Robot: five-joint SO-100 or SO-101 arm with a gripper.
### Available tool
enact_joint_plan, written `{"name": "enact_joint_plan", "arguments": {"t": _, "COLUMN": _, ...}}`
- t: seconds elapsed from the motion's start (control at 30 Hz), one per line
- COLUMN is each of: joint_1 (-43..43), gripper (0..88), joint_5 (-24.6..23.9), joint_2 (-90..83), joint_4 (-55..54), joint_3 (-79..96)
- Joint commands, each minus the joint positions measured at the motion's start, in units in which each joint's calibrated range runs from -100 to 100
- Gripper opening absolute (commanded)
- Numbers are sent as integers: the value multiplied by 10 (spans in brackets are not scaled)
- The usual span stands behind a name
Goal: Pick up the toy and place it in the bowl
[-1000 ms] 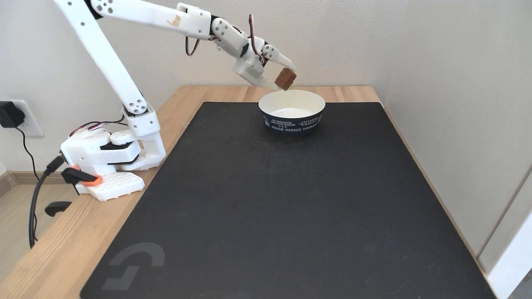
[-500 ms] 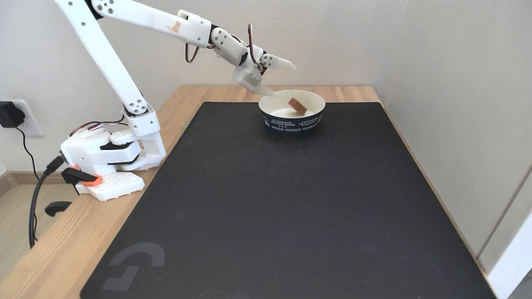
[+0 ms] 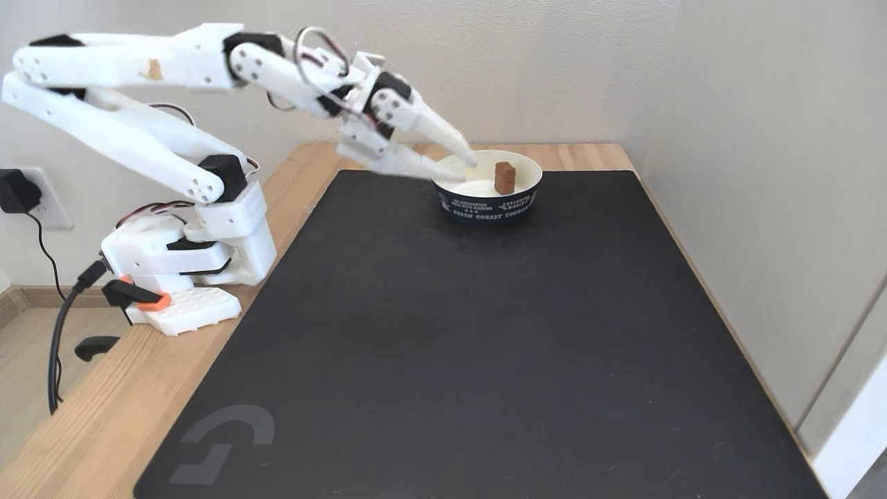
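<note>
We see the fingers (image 3: 466, 158) of the white gripper (image 3: 461, 168) closed and holding nothing — their tips lie near the left rim of the bowl in the fixed view. The image of the arm is blurred here, so we cannot tell whether the lower finger touches the rim.

The toy (image 3: 505, 177), a small reddish-brown block, stands on end inside the paper bowl (image 3: 487, 197), toward its right half and apart from the fingers. We judge that it rests on the cream floor of the bowl, free of any grip, so the placing looks done.

The bowl sits on the far part of the black mat (image 3: 478, 333), navy outside with white lettering. The mat covers most of the wooden table (image 3: 90, 416), probably to keep things from sliding.

To the left of the bowl, the arm (image 3: 138, 138) reaches out from its base (image 3: 183, 267), which stands on the table edge beside the mat. A wall outlet with a plug (image 3: 14, 194) is further left.
</note>
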Motion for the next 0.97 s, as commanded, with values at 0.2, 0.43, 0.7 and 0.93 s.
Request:
{"name": "enact_joint_plan", "arguments": {"t": 0.2, "joint_1": 51, "gripper": 21, "joint_5": 2, "joint_2": -480, "joint_4": 50, "joint_3": 359}}
{"name": "enact_joint_plan", "arguments": {"t": 0.43, "joint_1": 64, "gripper": 21, "joint_5": -2, "joint_2": -473, "joint_4": 111, "joint_3": 360}}
{"name": "enact_joint_plan", "arguments": {"t": 0.7, "joint_1": 68, "gripper": 22, "joint_5": -2, "joint_2": -474, "joint_4": 210, "joint_3": 359}}
{"name": "enact_joint_plan", "arguments": {"t": 0.93, "joint_1": 68, "gripper": 24, "joint_5": -2, "joint_2": -475, "joint_4": 218, "joint_3": 359}}
